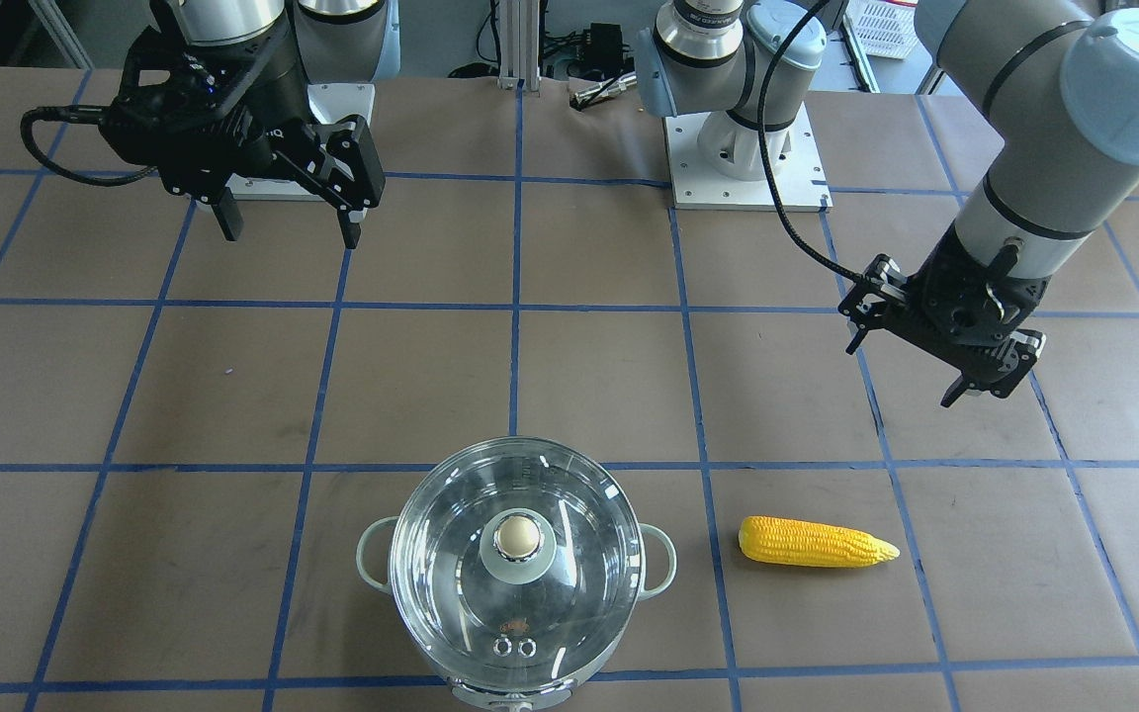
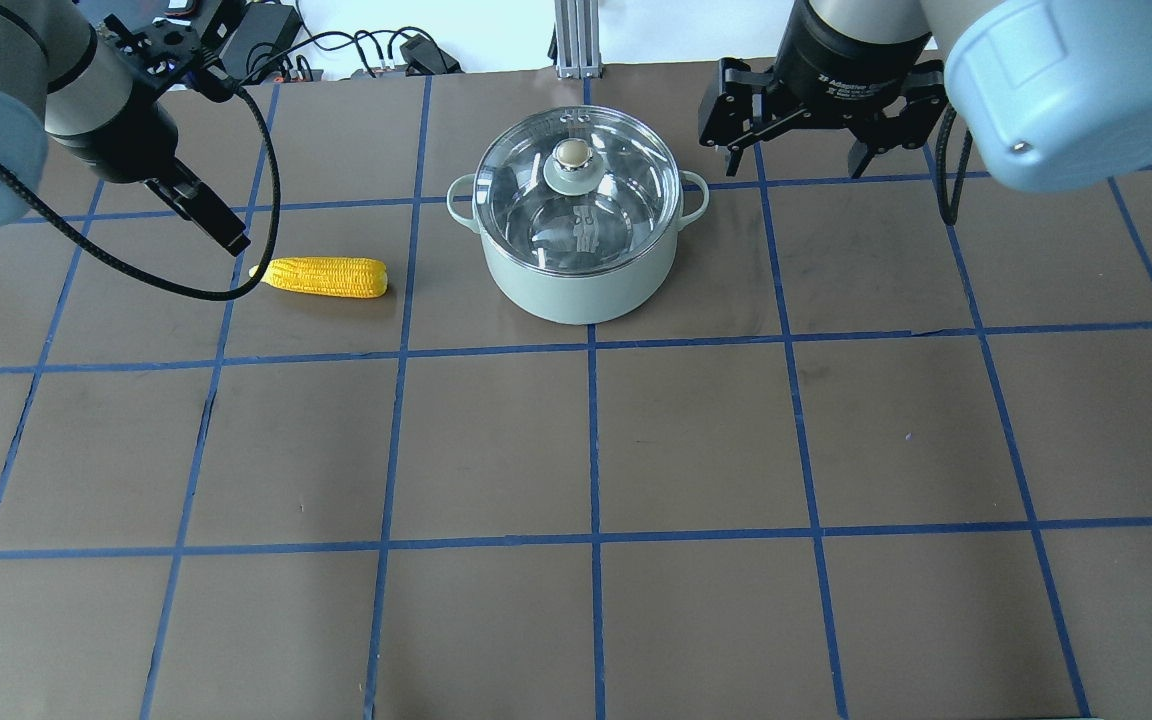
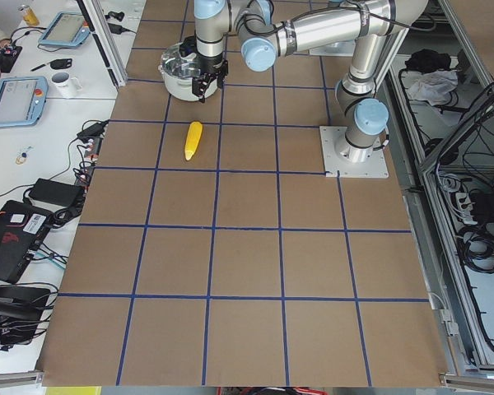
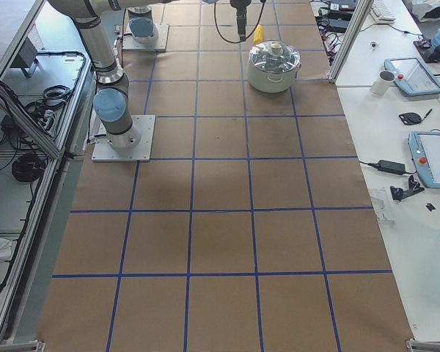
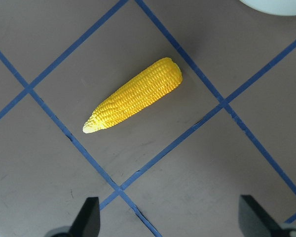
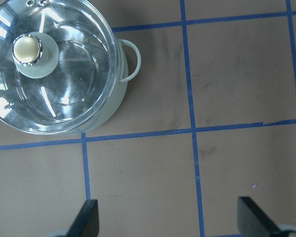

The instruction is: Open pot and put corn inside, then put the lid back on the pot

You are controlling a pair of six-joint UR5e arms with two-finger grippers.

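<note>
Spread wide, holding nothing: fingers (image 5: 90, 217) of L gripper (image 5: 170, 219), hanging above the brown paper-covered table w/ blue tape grid (image 2: 576, 450). Just ahead of those fingers, not yet between them: yellow toy corn cob w/ pale pointed tip (image 5: 135, 96), lying flat, untouched, tip pointing away from the pot. Same on R gripper (image 6: 168, 219): fingers apart, empty, held clear of the table. Ahead of R fingers & off to one side, well apart: round pale mint-green metal pot w/ two loop handles (image 2: 581, 285), upright, w/ the clear glass dome lid w/ metal rim (image 2: 626, 205) seated on it, beige ball knob (image 2: 572, 153) at centre. Through the glass: bare shiny inside, no corn. Progress, as judged: nil so far, i.e. lid still on, corn still on table beside pot, near but not touching. Left to do: everything. Lift lid by knob (prob. R gripper, nearer the pot), park or hold it; grab corn w/ L gripper, drop into pot; reseat lid. Step in hand, at a guess: approach phase, L lined up for corn, R to go for knob.
</note>
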